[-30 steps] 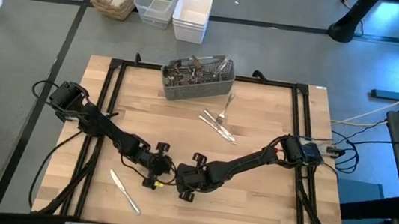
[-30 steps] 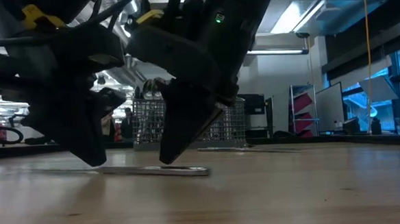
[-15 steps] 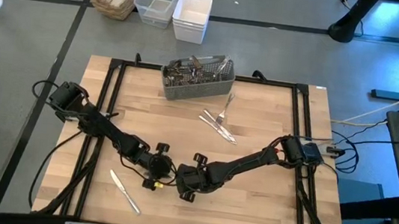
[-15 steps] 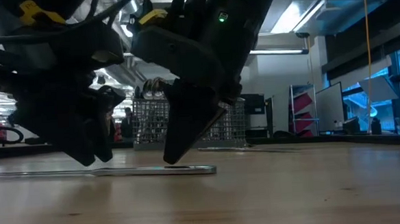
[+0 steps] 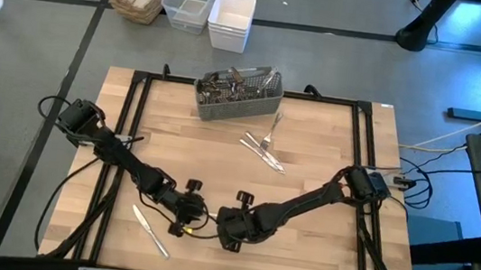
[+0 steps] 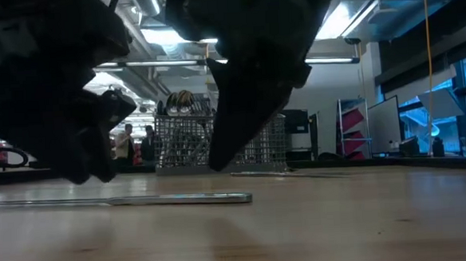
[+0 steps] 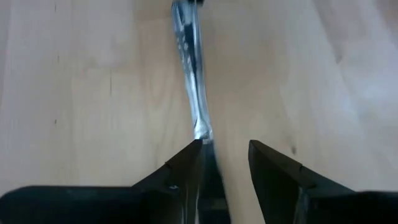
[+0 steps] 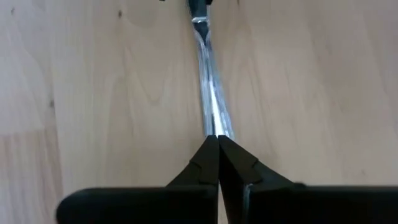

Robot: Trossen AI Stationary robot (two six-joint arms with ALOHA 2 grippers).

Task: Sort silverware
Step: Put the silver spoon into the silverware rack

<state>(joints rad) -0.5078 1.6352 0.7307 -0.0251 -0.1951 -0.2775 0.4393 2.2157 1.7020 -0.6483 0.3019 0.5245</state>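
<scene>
Left wrist view: a thin, stiff, slippery utensil (image 7: pixel 193 81) lies on the counter (image 7: pixel 74 93), well apart from the caddy (image 5: pixel 236 94). The left end effector (image 7: pixel 225 155) gapes around one end, holding nothing. The right end effector (image 8: pixel 217 146) is closed at the other. It is best pinched across the narrow handle.

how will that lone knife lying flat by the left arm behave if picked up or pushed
The knife lies flat on the table, so its thin profile probably leaves little to grab. Its shiny metal looks slippery; pushed, it would likely slide rather than roll. It looks stiff, unlikely to bend.
</scene>
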